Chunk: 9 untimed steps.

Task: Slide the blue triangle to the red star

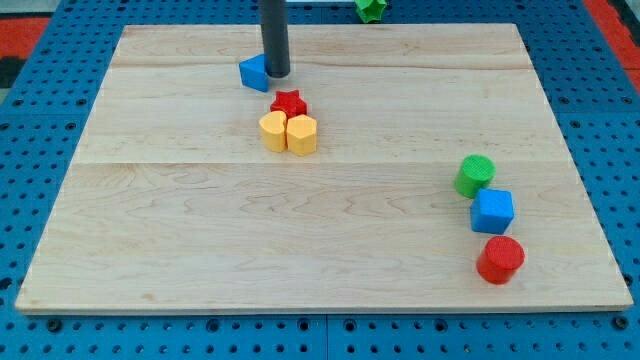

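The blue triangle [254,72] lies near the view's top, left of centre on the wooden board [200,240]. My tip [277,75] stands right against the triangle's right side. The red star [289,103] lies just below and to the right of the tip, a short gap from the triangle. The star touches the top of two yellow blocks, a yellow hexagon [273,131] and a yellow heart [302,134].
A green cylinder [475,175], a blue cube [492,211] and a red cylinder [500,260] stand in a line at the view's lower right. A green block [371,8] sits past the board's top edge.
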Available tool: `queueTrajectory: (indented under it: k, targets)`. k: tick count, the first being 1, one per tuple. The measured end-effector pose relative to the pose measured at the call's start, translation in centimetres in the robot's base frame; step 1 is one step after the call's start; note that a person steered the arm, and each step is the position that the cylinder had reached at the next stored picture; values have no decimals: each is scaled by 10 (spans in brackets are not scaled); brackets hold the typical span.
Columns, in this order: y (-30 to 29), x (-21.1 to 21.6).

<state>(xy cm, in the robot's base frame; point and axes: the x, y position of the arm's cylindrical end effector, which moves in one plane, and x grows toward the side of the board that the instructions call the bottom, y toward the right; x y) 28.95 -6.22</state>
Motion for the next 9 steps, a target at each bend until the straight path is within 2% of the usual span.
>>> queueTrajectory:
  k: [2, 3, 6, 8, 9]
  targets:
    - [0, -43]
    - [-46, -43]
    - [-14, -26]
    - [-14, 20]
    - [-49, 14]
